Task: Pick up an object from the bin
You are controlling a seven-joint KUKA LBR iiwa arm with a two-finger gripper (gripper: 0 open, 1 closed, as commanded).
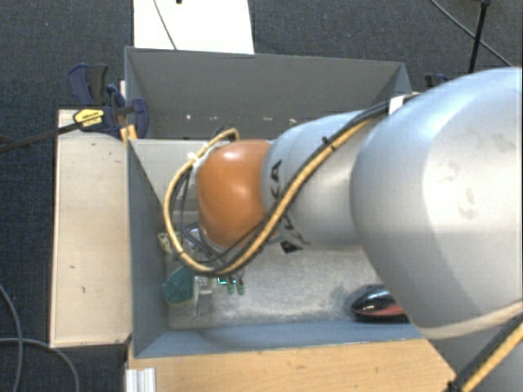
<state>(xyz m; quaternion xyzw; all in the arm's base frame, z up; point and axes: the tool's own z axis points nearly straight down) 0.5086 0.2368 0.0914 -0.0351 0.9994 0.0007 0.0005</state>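
Observation:
My gripper (pixel 201 282) is low in the bin's front left corner, mostly hidden under the arm's orange cover. A teal-green, rounded soft-looking thing (pixel 176 287) lies on the bin floor right beside it on its left, touching or nearly touching it. Whether the gripper holds this thing is hidden.
A black and red rounded thing (pixel 376 303), like a computer mouse, lies by the bin's front wall at the right, partly under the arm. The thick grey arm covers the right and middle of the bin. Bare grey floor shows between the two things.

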